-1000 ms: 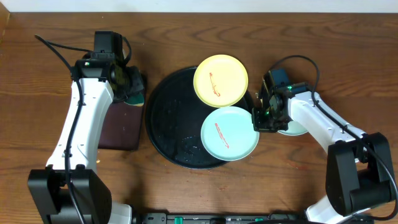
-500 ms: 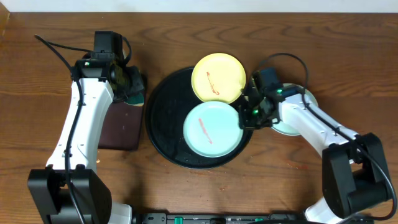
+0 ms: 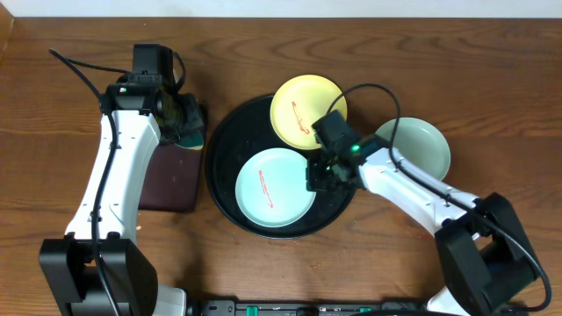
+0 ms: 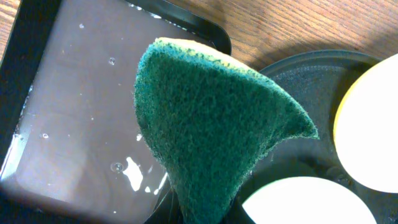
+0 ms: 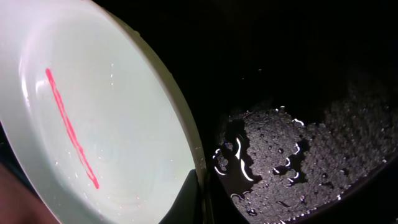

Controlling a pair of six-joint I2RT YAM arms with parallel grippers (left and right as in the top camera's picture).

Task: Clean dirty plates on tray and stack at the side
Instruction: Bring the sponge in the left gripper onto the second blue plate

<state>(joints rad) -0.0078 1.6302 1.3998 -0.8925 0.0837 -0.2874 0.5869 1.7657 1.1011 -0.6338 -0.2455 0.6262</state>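
Red-streaked yellow plate [image 3: 307, 111] and mint plate [image 3: 272, 187] are left uncleaned on the tray [image 3: 224, 132]; one unstreaked plate [image 3: 421, 145] is set aside, right. The sponge [image 4: 211, 124] is clamped by the left gripper [image 3: 180, 123], the mint plate's rim by the right gripper [image 3: 318, 175].

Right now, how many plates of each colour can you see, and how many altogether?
Pale mint-blue plates: 2, the red-streaked plate on the black tray and the other plate on the wood beside it
Pale yellow plate: 1
Total: 3
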